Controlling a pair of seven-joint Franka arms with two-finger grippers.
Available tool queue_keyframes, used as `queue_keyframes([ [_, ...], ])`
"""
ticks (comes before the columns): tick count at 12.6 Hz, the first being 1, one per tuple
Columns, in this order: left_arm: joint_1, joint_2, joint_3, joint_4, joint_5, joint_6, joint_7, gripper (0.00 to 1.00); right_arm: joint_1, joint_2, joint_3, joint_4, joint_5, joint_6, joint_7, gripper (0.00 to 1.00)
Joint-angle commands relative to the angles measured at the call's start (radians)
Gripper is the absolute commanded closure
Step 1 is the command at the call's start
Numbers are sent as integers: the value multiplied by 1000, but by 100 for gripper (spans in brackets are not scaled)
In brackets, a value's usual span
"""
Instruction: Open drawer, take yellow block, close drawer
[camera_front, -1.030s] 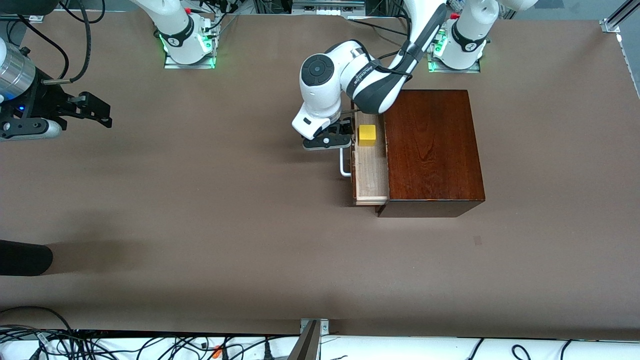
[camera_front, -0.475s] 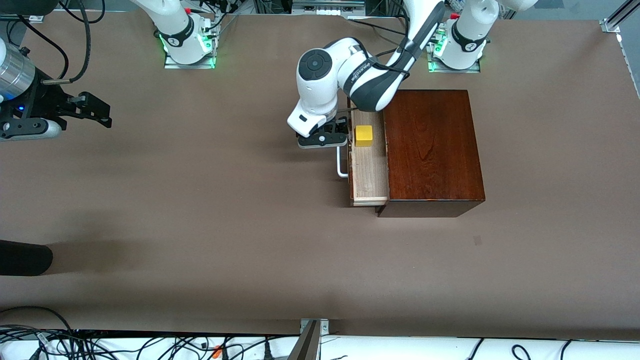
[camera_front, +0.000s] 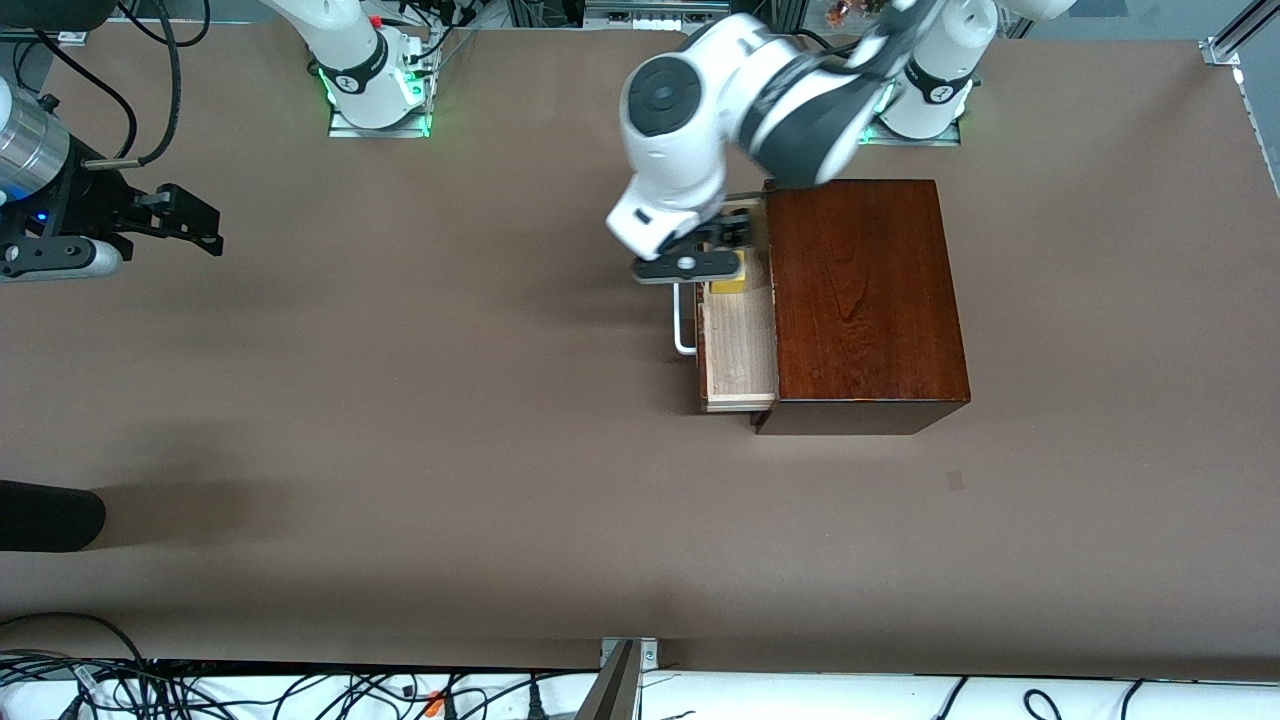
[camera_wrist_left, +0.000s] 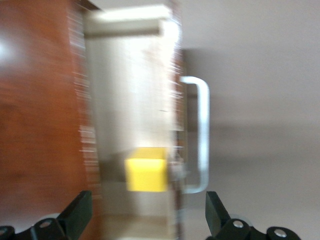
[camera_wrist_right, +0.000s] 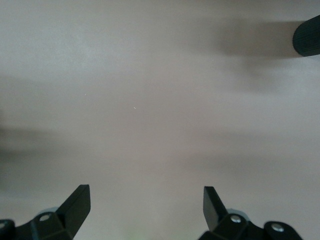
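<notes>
The drawer (camera_front: 740, 350) stands pulled out of the dark reddish-brown wooden box (camera_front: 865, 300), its pale wood floor bare toward the front camera and its white U-shaped handle (camera_front: 683, 320) pointing toward the right arm's end of the worktop (camera_front: 400, 450). The yellow block (camera_front: 727, 285) lies inside the drawer, in the part farther from the front camera, close to the drawer's front wall. The left tool (camera_front: 722, 245) hangs over that part of the drawer, above the block, with its fingers (camera_wrist_left: 75, 215) spread wide and nothing between them; in the left wrist view the block (camera_wrist_left: 146, 175) shows between the two fingertips but lower down, untouched. The right tool (camera_front: 185, 220) waits over bare worktop at the right arm's end, well apart from the box, its fingers (camera_wrist_right: 75, 205) released and empty.
</notes>
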Motion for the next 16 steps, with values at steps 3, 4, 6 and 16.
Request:
queue_keyframes([
  [3,266,-143,-13,33,-11,-172,355,0,-6,-5,8,2,6,-5,-8,0],
  [4,330,-168,-15,31,-14,-179,427,0,-2,-6,15,2,4,-8,-7,0],
  [6,447,-202,-17,31,-26,-225,548,0,3,-9,18,4,13,-13,-1,0],
  [16,639,-517,-1,-353,-35,64,567,0,285,94,192,10,27,9,-25,0],
])
